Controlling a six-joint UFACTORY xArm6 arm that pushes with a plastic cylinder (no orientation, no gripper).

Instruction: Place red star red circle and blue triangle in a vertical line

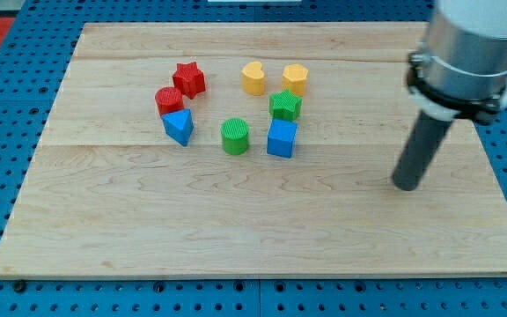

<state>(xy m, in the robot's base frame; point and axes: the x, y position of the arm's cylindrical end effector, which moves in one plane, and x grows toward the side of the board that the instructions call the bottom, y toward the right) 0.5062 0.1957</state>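
Already the red star (188, 78), red circle (169, 99) and blue triangle (179, 126) stack in a near-vertical line, so my tip (406, 184), gripperless and holding nothing, stands well right.

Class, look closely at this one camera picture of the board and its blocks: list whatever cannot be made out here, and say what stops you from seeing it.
- The arm above its grey cuff: cut off by the view's top and right edges.
- Contact among red star, red circle and blue triangle: they crowd together, gaps too small to judge.
- Whether my tip rests on the wooden board: a single view cannot settle it.
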